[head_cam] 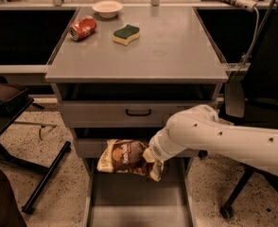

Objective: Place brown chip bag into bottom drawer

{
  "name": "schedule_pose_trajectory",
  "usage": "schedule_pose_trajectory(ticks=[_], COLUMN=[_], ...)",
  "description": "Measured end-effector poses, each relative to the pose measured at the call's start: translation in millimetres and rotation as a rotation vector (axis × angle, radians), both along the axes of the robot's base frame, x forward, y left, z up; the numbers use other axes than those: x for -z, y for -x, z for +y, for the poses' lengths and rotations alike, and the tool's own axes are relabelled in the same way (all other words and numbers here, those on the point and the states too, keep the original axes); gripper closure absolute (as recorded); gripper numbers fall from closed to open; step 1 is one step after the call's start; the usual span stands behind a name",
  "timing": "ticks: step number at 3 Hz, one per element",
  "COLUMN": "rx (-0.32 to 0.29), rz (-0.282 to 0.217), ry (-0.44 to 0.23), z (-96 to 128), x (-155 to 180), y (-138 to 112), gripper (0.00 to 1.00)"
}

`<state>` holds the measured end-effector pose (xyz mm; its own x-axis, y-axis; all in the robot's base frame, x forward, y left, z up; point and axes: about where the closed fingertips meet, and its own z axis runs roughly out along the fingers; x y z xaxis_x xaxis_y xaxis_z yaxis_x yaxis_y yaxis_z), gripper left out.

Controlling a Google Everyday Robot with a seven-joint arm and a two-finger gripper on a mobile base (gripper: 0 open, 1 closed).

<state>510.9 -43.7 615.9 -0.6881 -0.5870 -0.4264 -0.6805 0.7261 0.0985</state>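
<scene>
The brown chip bag hangs lying sideways, its cream-yellow ends showing, just above the back of the open bottom drawer. The drawer is pulled out towards me and its flat grey floor shows below the bag. My gripper comes in from the right on the white arm and is shut on the bag's right end. The wrist and the bag mostly hide the fingers.
On the cabinet top lie a red soda can, a green-and-yellow sponge and a white bowl. The middle drawer with its black handle is closed. A black stand leg lies at left, and an office chair base at right.
</scene>
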Motion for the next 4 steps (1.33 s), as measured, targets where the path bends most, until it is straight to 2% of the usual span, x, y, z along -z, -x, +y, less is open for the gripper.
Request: schedule_pose_trajectory(ticks=[1,2,3,4], rx=[0.018,0.0,0.08,0.182], rz=[0.095,0.194,0.187,0.192], ry=[0.034,0.091,0.079,0.077], z=[-3.2,-10.5,-20.2,-42.8], x=[116.8,228.6,297.8,324.0], y=[28.0,59.7,26.9,8.9], gripper=[1.0,1.0,1.0,1.0])
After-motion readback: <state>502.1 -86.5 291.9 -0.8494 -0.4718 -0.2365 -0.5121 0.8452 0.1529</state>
